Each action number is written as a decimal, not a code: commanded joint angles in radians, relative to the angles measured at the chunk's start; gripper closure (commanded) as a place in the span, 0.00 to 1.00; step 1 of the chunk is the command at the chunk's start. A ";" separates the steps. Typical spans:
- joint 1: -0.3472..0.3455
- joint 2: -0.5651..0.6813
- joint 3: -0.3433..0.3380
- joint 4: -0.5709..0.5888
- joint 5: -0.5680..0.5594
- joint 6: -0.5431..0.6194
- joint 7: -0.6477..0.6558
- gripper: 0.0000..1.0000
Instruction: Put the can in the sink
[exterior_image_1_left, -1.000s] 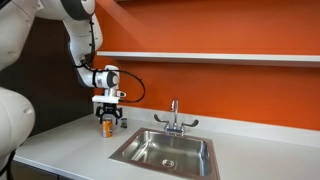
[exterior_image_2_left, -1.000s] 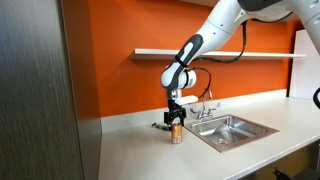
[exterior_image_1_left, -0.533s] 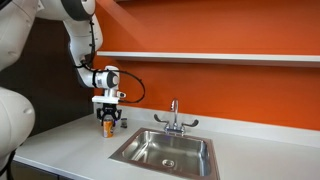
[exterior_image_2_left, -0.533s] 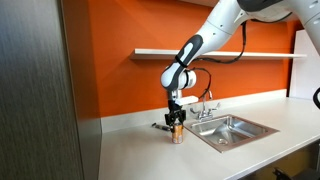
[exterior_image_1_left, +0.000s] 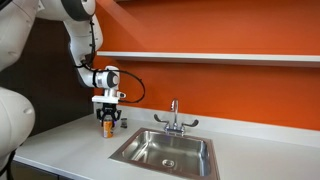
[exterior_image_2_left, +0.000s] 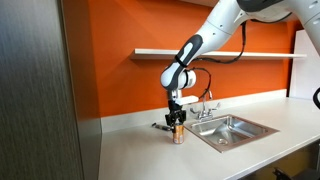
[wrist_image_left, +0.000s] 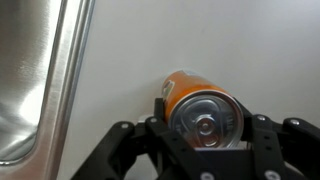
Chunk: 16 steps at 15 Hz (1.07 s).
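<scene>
The small orange can (wrist_image_left: 190, 95) with a silvery top stands upright on the white counter, left of the sink in both exterior views (exterior_image_1_left: 106, 127) (exterior_image_2_left: 177, 135). My gripper (wrist_image_left: 204, 125) comes straight down over it, and its two black fingers press against the can's sides near the top, so it is shut on the can. The gripper also shows in both exterior views (exterior_image_1_left: 108, 117) (exterior_image_2_left: 176, 121). The stainless steel sink (exterior_image_1_left: 140, 152) (exterior_image_2_left: 250, 131) with its chrome faucet (exterior_image_1_left: 173, 115) lies beside the can; its rim (wrist_image_left: 62, 70) runs down the left of the wrist view.
An orange wall with a white shelf (exterior_image_1_left: 220, 57) runs behind the counter. A tiny dark object (exterior_image_2_left: 160, 126) lies on the counter just behind the can. A dark tall panel (exterior_image_2_left: 40, 90) stands at the counter's end.
The gripper's fingers have closed in onto the can's sides. The arm and the can have stayed in place.
</scene>
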 joint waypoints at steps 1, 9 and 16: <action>0.006 -0.034 -0.001 0.002 -0.021 -0.046 0.017 0.62; 0.021 -0.118 0.002 -0.034 -0.033 -0.075 0.040 0.62; 0.008 -0.177 -0.009 -0.079 -0.023 -0.065 0.055 0.62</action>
